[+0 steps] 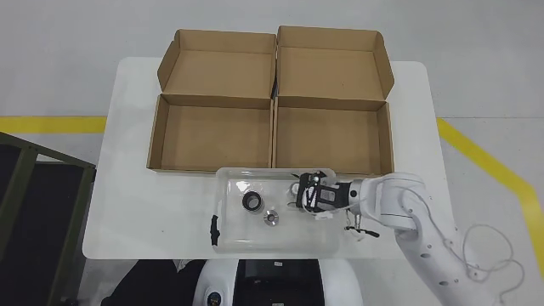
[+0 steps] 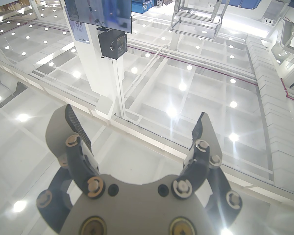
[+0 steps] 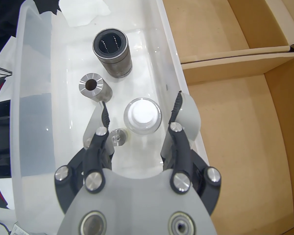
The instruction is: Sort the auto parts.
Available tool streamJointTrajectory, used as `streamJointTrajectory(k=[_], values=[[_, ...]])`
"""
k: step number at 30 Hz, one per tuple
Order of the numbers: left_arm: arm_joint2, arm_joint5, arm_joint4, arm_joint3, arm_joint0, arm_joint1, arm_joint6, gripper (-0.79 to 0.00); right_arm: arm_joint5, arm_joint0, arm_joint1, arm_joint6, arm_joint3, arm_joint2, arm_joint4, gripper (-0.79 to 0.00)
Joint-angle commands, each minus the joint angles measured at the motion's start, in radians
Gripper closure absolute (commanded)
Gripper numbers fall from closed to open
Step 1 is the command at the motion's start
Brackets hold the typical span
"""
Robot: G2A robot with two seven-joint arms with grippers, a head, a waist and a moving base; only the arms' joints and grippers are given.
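Note:
A clear plastic bin at the table's front edge holds the parts. In the right wrist view a dark linear bearing and a silver bushing stand upright in the bin. My right gripper hangs open inside it, its fingers on either side of a round clear part with a white top, not touching it. A small silver part lies beside one finger. From above, the right gripper is at the bin's right half. My left gripper is open and empty, pointing at the ceiling.
Two open cardboard boxes stand side by side behind the bin, the left box and the right box, both with flaps raised. A white paper scrap lies at the bin's end. Black tape sticks to the bin's left rim.

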Motion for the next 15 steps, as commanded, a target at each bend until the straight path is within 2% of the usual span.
streamJointTrajectory(k=[1,5,9,13,15], values=[[0.000,0.000,0.000,0.000,0.000,0.000,0.000,-0.785,0.006,0.005,0.001,0.002,0.005,-0.001,-0.002,-0.376],[0.000,0.000,0.000,0.000,0.000,0.000,0.000,-0.785,0.011,0.007,0.005,0.009,0.006,-0.002,-0.010,-0.369],[0.000,0.000,0.000,0.000,0.000,0.000,0.000,-0.785,0.010,0.004,0.009,0.016,0.003,-0.006,-0.022,-0.406],[0.000,0.000,0.000,0.000,0.000,0.000,0.000,-0.785,0.012,0.002,0.012,0.012,0.002,-0.008,-0.028,-0.305],[0.000,0.000,0.000,0.000,0.000,0.000,0.000,-0.785,0.014,0.003,0.014,0.008,0.004,-0.008,-0.028,-0.182]])
